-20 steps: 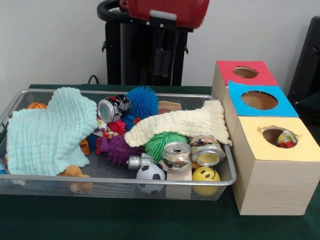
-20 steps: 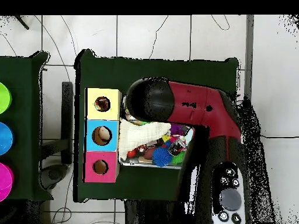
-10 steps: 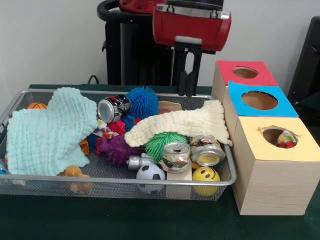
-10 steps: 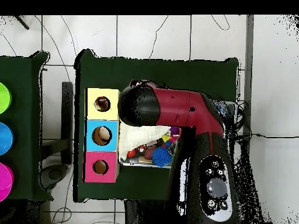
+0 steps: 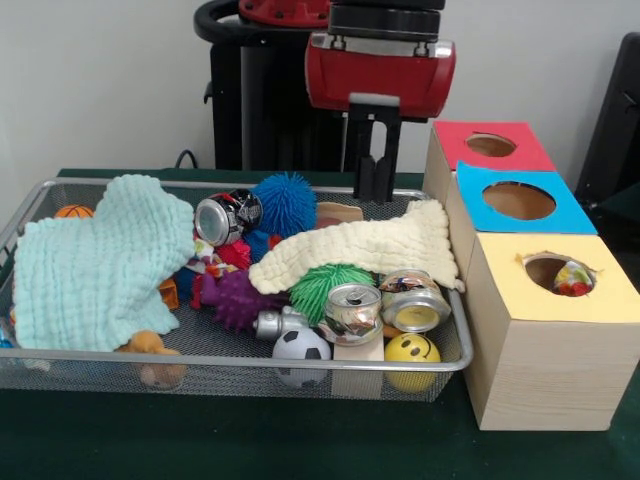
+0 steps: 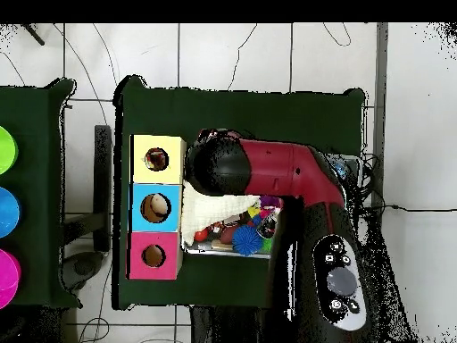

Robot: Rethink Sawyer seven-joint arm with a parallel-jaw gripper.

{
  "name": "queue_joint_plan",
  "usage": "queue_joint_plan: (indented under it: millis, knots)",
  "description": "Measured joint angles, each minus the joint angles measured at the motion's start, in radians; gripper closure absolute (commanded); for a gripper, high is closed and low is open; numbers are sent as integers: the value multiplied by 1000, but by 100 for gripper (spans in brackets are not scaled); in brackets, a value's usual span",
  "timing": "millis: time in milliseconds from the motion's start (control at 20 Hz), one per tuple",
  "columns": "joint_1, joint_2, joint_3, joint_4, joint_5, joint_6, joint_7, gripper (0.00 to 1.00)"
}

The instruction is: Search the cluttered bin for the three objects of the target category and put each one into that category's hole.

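Observation:
The wire mesh bin (image 5: 240,361) holds a heap of toys and cans. A dotted cloth (image 5: 571,279) sticks out of the round hole (image 5: 548,268) in the yellow-faced box (image 5: 556,330). A scrap of dotted fabric (image 5: 208,262) peeks out between the mint cloth and the purple toy; I cannot tell more of it. My gripper (image 5: 376,188) hangs above the bin's far rim, over the cream cloth's back edge, shut and empty. In the overhead view the arm (image 6: 268,174) hides the gripper and most of the bin; the yellow box's hole (image 6: 156,159) shows.
A mint-green knit cloth (image 5: 95,262) covers the bin's left part. A cream knit cloth (image 5: 360,247) lies across the middle. Cans (image 5: 412,300), spiky balls (image 5: 284,200), a football (image 5: 301,350) and a smiley ball (image 5: 412,352) lie around. Blue-faced (image 5: 518,200) and red-faced (image 5: 490,145) boxes stand behind the yellow one.
The arm has come down into the front view, bringing the gripper above the bin's far rim; in the last half second it shifted slightly lower. The bin's things have not moved.

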Motion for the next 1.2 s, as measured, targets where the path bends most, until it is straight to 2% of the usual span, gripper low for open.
queue_joint_plan:
  millis: [450, 1200]
  knots:
    - [-52, -5, 43, 19, -34, 0, 0, 100]
    - [-87, -5, 86, 45, -97, 0, 0, 100]
